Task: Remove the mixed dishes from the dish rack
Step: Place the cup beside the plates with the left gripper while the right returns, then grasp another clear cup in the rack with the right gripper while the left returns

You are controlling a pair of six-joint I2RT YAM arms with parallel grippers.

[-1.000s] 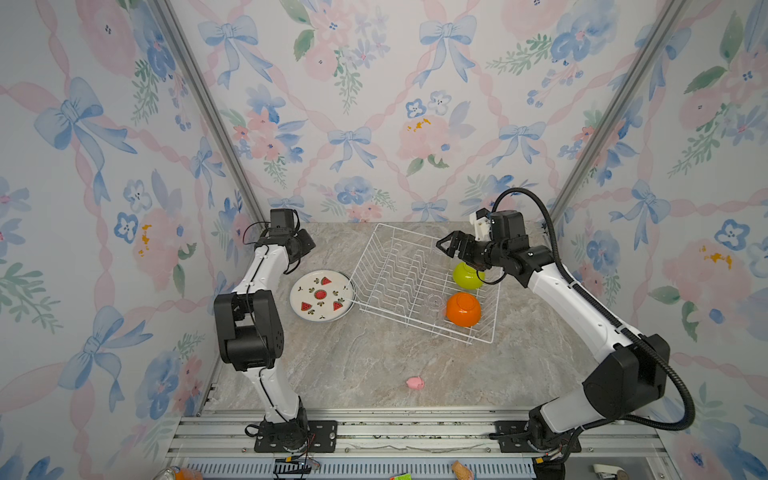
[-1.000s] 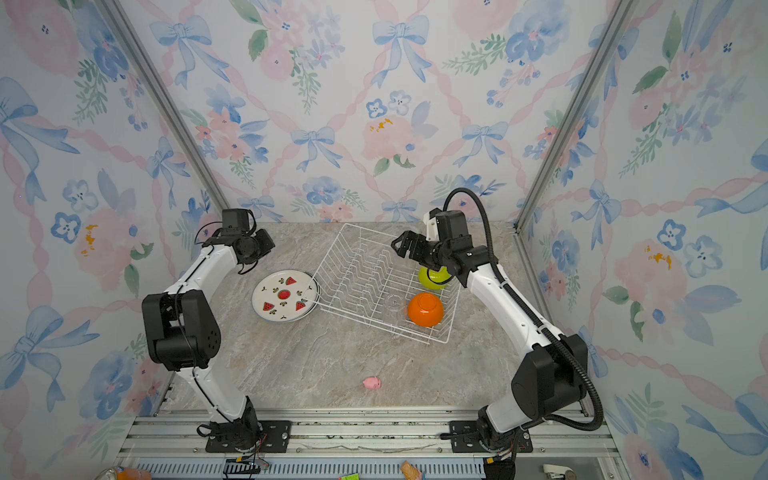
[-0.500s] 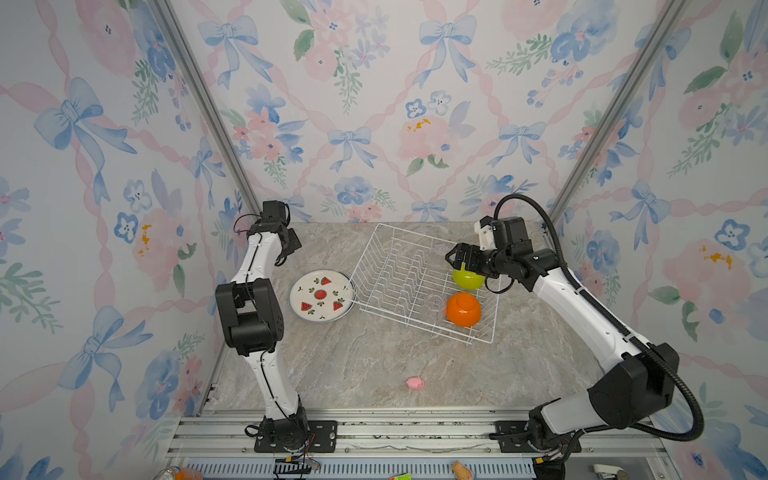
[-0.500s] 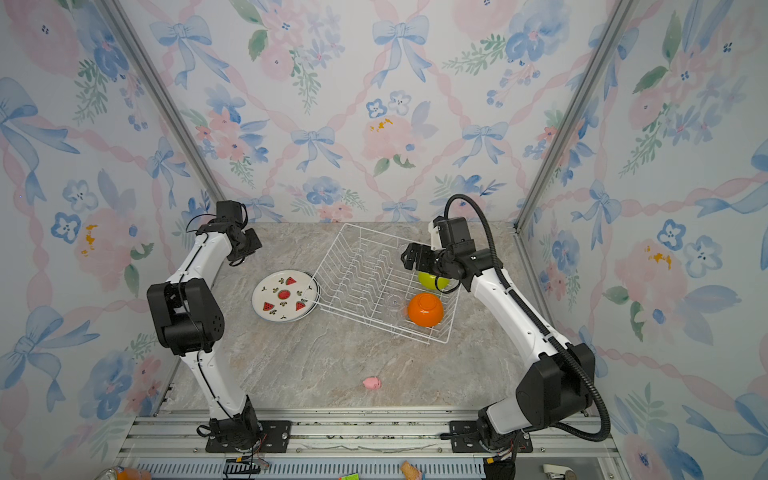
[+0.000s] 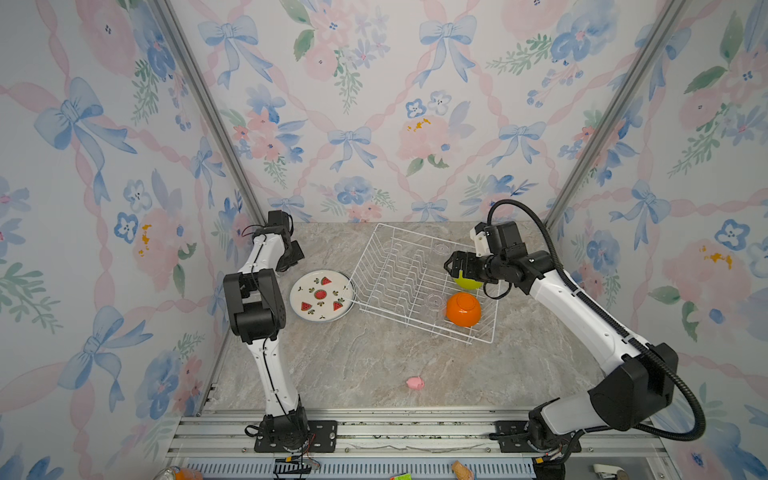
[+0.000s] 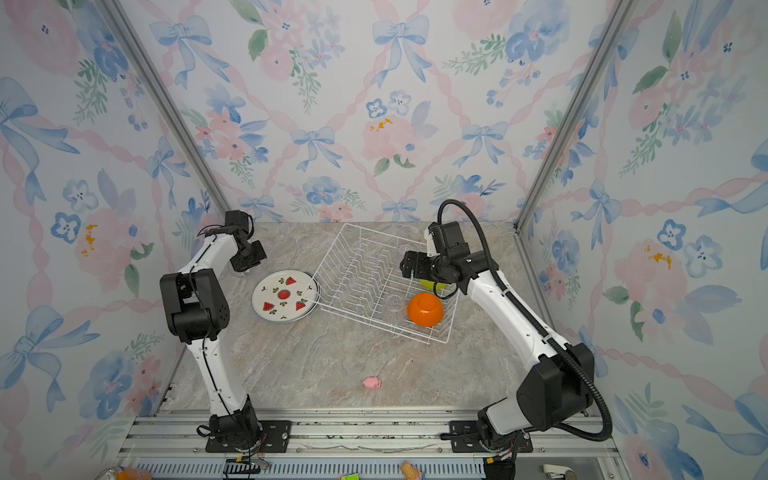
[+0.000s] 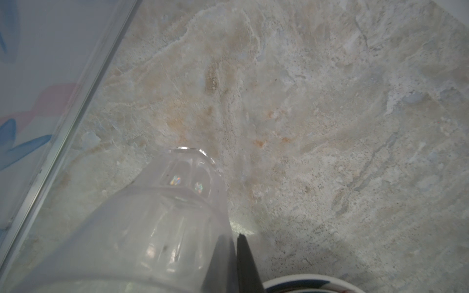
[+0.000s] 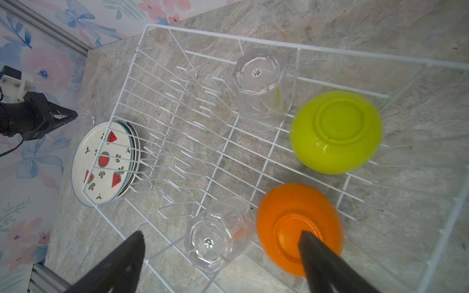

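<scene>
The left claw [image 8: 74, 116] sits low at the far left edge of the counter [image 5: 353, 365], by the wall, at a clear glass [image 7: 165, 215] that stands there. One dark finger [image 7: 245, 261] shows just outside the glass wall and another shadows through from inside. The gap between them is narrow, and I cannot tell whether they press on the wall.

The right claw [image 8: 220, 236] is spread wide and holds nothing, hovering above the dish rack [image 5: 424, 322]. Inside the rack are a near tumbler [image 8: 215, 236], a far tumbler [image 8: 258, 88], an upturned lime-green bowl [image 8: 336, 132] and an upturned orange bowl [image 5: 463, 309]. The stacked plates [image 5: 320, 295] lie flat on the counter against the rack's left end.
</scene>
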